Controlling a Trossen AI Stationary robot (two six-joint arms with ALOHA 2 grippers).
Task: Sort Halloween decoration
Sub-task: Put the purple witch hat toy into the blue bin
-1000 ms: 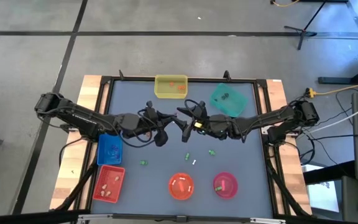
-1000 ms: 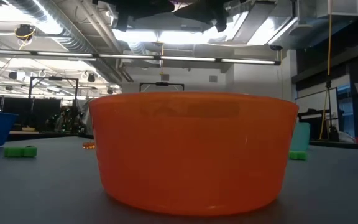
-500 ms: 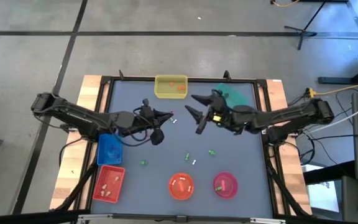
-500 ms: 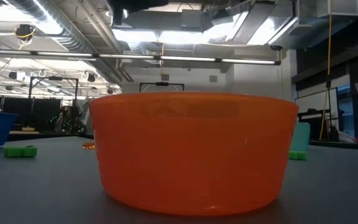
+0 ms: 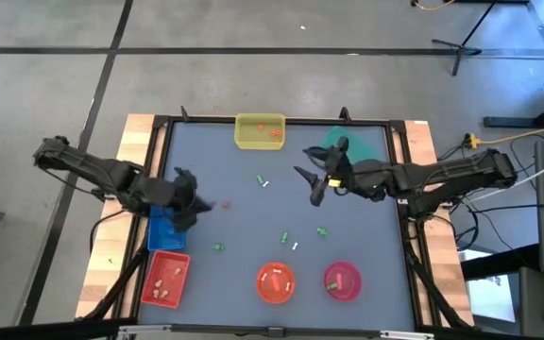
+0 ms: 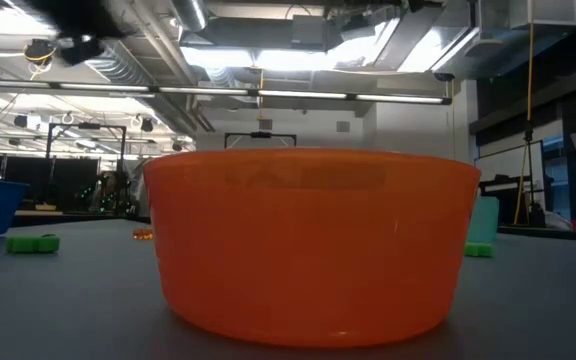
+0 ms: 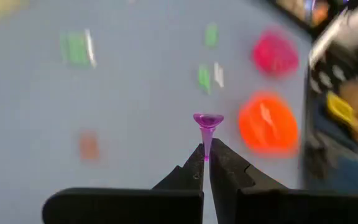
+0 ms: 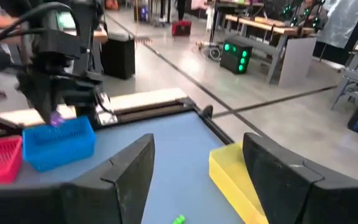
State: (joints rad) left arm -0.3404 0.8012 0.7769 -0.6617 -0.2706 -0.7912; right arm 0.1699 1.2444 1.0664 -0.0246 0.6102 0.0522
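Observation:
My left gripper (image 5: 191,205) hangs by the far end of the blue basket (image 5: 165,229), shut on a tiny purple funnel-shaped trinket (image 7: 207,120). The right wrist view shows it too, the left gripper (image 8: 55,118) above the blue basket (image 8: 61,144). My right gripper (image 5: 312,185) stands open above the table's far right part and holds nothing. Loose Halloween decoration lies flat on the table: green pieces (image 5: 218,247) (image 5: 321,229) (image 5: 284,237), two white ones (image 5: 295,246), an orange one (image 5: 225,202). My left gripper pinches the purple trinket's thin stem (image 7: 205,148) between its two fingertips. The wide cup end (image 7: 207,118) sticks out past the tips. The fingers slant downward, and the trinket is lifted clear of the table.
A yellow tray (image 5: 260,131) stands at the far edge, with a teal tray (image 5: 359,146) partly under the right arm. A red basket (image 5: 165,279), an orange bowl (image 5: 275,282) and a pink bowl (image 5: 342,280) line the near edge. The orange bowl (image 6: 308,250) fills the low view.
My left gripper has swung from the table's middle toward the left edge and turned, staying shut, and now hangs by the blue basket. My right gripper has risen, rolled and drawn back toward the right edge, staying open.

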